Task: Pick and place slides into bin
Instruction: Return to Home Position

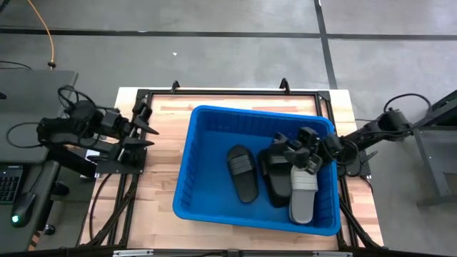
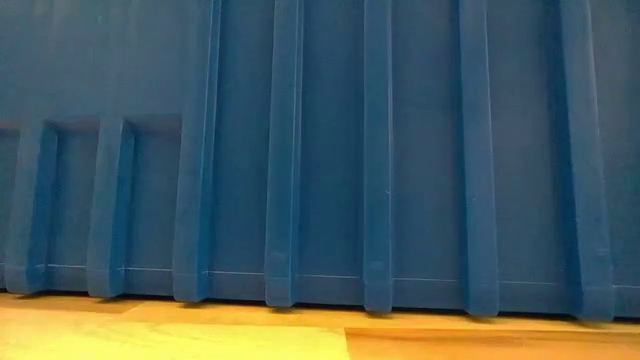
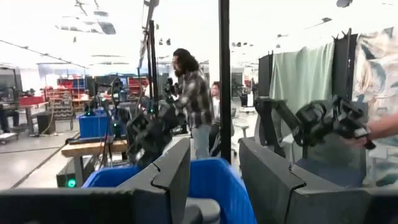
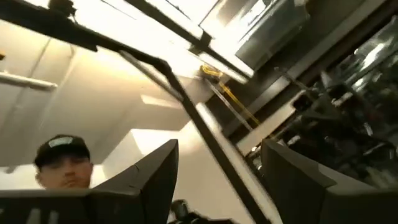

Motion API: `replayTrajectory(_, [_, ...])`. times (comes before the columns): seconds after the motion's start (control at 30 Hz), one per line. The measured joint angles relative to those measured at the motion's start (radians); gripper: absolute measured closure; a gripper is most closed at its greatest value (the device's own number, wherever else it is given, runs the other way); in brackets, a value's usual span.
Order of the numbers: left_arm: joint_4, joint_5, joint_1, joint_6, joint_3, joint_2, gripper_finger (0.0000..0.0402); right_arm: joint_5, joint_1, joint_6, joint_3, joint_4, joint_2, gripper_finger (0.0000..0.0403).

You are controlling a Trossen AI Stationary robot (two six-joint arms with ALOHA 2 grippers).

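The blue bin (image 1: 207, 128) stands on the wooden table, and its ribbed wall (image 2: 320, 150) fills the low view. Inside it lie two black slides (image 1: 243, 173) (image 1: 273, 178) and a light grey slide (image 1: 303, 196), flat on the floor of the bin. My left gripper (image 1: 289, 148) hangs over the bin's right part, above the slides, open and about level; the left wrist view shows nothing between its fingers (image 4: 217, 168). My right gripper (image 1: 148, 123) stands open left of the bin, tilted upward, with nothing between its fingers (image 3: 214, 168).
A black frame (image 1: 235, 93) runs around the table's edges. Bare wood (image 1: 157, 185) shows left of the bin. Beyond the table the wrist views show a person in a plaid shirt (image 3: 196, 99), a hand (image 3: 380, 127) and a person in a cap (image 4: 61, 162).
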Motion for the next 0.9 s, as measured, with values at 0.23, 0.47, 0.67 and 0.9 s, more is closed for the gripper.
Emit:
replayTrajectory(0.23, [0.122,-0.013,0.0,-0.021,-0.203,-0.172,0.0273,-0.115,0.0,-0.05,-0.051,-0.061,-0.168,0.0187])
replayTrajectory(0.47, [0.115,-0.116,0.0,-0.029,-0.314,-0.289,0.0273,-0.174,0.0,-0.089,-0.051,-0.318,-0.394,0.0187])
replayTrajectory(0.67, [0.114,-0.198,0.0,-0.02,-0.318,-0.305,0.0273,-0.097,0.0,-0.118,-0.051,-0.546,-0.59,0.0185])
replayTrajectory(0.9, [0.073,-0.23,0.0,-0.05,-0.336,-0.305,0.0273,-0.034,0.0,-0.148,-0.117,-0.729,-0.843,0.0185])
